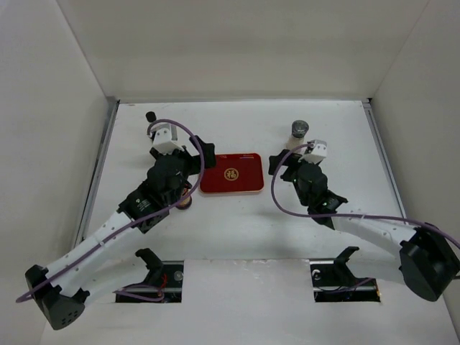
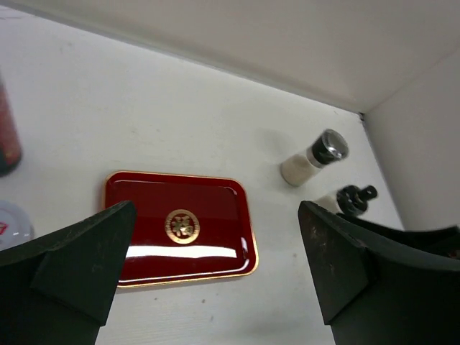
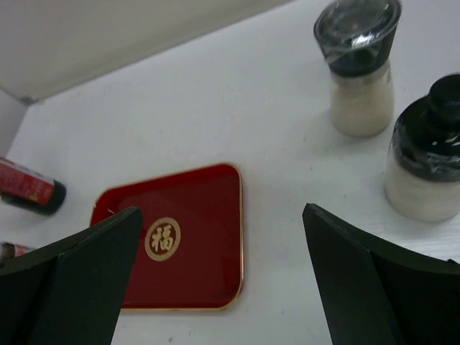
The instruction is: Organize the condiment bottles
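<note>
Lighting is bright, even and diffuse, from overhead. Shadows are faint and soft. The tray [image 2: 144,198] shows a white glare band. Near fingers [image 3: 72,287] appear slightly blurred.

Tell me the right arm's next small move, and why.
Probably ease the right hand toward the nearer shaker: the hand is open and empty, that shaker stands just ahead on its right, and the red tray holds no bottles yet.

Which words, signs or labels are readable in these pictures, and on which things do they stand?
"福" in gold, in the round emblem on the red tray.
The dark bottle has a red label, too blurred to read.
Nothing else is readable.
</note>
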